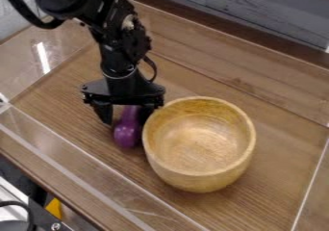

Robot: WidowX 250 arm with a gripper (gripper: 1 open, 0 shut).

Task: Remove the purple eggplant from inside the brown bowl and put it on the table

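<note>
A black robot arm reaches down from the upper left, and its black two-fingered gripper (125,113) points straight down over the brown wood-grain table (244,81), which has clear acrylic walls along its edges. The small glossy purple eggplant (126,133) stands between the two dark fingers (103,113), its rounded lower end on the tabletop and its top hidden by the gripper body. The fingers flank the eggplant on either side; whether they press it or stand just clear of it cannot be told from this view, so the claw's grip is uncertain. The round light tan wooden bowl (199,141) with a thick rim sits at about three o'clock from the eggplant, its rim just beside the fruit, and its smooth inside holds nothing. Seen from the bowl's centre, the eggplant is at roughly nine o'clock, outside the rim. The bowl occupies the lower right part of the table.
</note>
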